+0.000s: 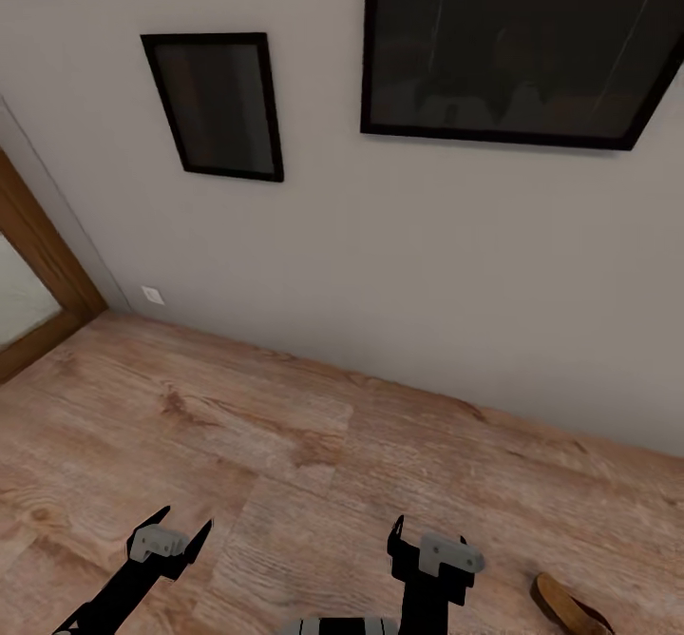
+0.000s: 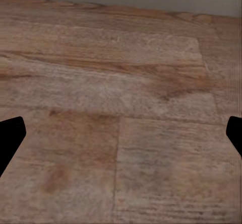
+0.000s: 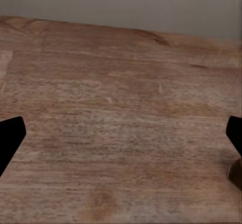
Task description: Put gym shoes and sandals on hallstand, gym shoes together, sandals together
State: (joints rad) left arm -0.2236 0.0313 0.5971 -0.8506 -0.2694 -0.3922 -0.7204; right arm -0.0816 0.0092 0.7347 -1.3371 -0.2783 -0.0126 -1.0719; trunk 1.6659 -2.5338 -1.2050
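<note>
One dark brown sandal (image 1: 570, 608) with a tan sole lies on the corridor floor (image 1: 313, 445) at the lower right, just right of my right gripper (image 1: 429, 535). A sliver of that sandal (image 3: 236, 173) also appears at the edge of the right wrist view. My right gripper (image 3: 121, 133) is open, its fingers wide apart over bare planks. My left gripper (image 1: 185, 521) hangs low at the left, also open (image 2: 121, 133), with nothing between its fingers. The gym shoes and the hallstand are out of view.
A pale wall (image 1: 427, 283) closes the corridor ahead and carries a small dark framed picture (image 1: 217, 105) and a larger one (image 1: 518, 41). A wooden door frame (image 1: 43, 264) stands at the far left, with a white wall socket (image 1: 152, 295) beside it.
</note>
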